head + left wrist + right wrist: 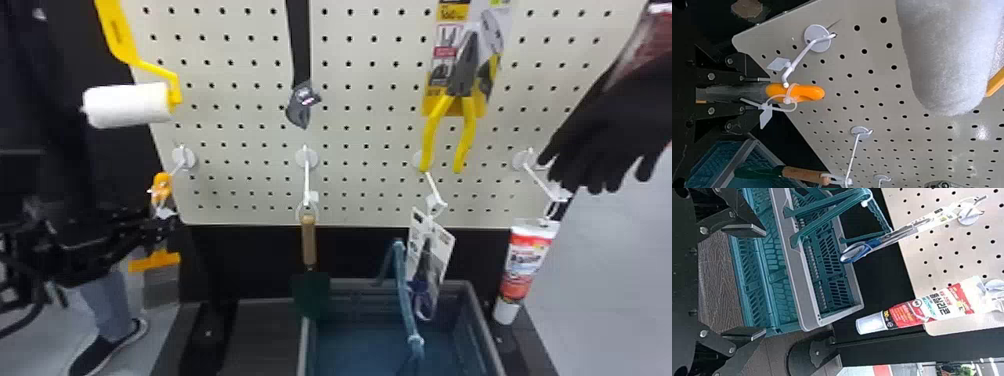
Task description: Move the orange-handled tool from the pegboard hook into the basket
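Pegboard point(367, 115) stands behind; at its lower-left corner the left claw point(762, 93) pinches the orange-handled tool point(809, 93). Grasping looks done; unhooking should come next. The right claw point(765, 282) is spread.

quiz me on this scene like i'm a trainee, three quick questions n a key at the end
1. True or false: the right gripper stands open with nothing between its fingers.

2. What is between the left gripper's fingers?
A) the scissors
B) the pliers
C) the orange-handled tool

3. Fill in the missing word: in the head view, the tube hangs to the ____ of the trowel.

Key: 1 true; 2 C; 3 right
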Controlling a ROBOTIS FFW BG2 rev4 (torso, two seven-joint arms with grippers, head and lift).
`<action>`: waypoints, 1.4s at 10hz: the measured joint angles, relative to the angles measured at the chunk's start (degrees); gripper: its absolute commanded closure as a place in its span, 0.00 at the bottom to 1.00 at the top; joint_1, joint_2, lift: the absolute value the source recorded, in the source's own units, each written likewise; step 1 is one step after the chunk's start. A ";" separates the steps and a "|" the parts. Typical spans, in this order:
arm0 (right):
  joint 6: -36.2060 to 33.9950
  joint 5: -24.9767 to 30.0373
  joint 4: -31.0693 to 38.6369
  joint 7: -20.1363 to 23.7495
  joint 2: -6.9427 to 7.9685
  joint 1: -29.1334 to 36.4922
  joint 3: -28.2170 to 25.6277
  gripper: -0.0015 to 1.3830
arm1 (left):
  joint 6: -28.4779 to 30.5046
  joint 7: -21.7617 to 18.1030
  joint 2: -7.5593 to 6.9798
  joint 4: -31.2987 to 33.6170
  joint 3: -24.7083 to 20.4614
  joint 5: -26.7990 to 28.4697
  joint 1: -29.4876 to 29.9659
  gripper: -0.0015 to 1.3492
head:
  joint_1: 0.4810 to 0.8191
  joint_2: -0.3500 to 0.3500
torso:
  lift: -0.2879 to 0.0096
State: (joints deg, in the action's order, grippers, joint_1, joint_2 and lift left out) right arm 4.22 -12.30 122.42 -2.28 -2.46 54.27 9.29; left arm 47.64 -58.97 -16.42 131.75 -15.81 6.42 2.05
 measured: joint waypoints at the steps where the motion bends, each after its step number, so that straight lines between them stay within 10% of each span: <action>1: 0.00 0.00 0.00 0.00 0.00 0.00 -0.01 0.29 | 0.23 -0.02 0.48 0.54 -0.28 -0.26 0.55 0.90 | 0.20 0.50 | 0.63; 4: -0.44 0.00 0.00 0.04 0.06 -0.16 0.03 0.29 | 0.54 3.36 2.33 0.98 -3.14 -11.36 3.94 0.90 | 0.20 0.50 | 0.63; 9: -0.80 -0.02 0.13 0.09 0.26 -0.15 0.03 0.29 | -12.28 16.48 8.05 -11.43 -5.36 -53.73 13.55 0.90 | 0.20 0.50 | 0.63; 14: -0.97 -0.04 0.14 0.16 0.42 0.00 0.04 0.29 | -17.18 18.44 8.27 -15.97 -4.37 -65.25 14.91 0.90 | 0.20 0.50 | 0.63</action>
State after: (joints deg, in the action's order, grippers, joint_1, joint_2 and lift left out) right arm 3.25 -12.34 122.56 -2.12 -2.04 54.27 9.33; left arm 30.46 -40.54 -8.15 115.77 -20.18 -58.83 16.96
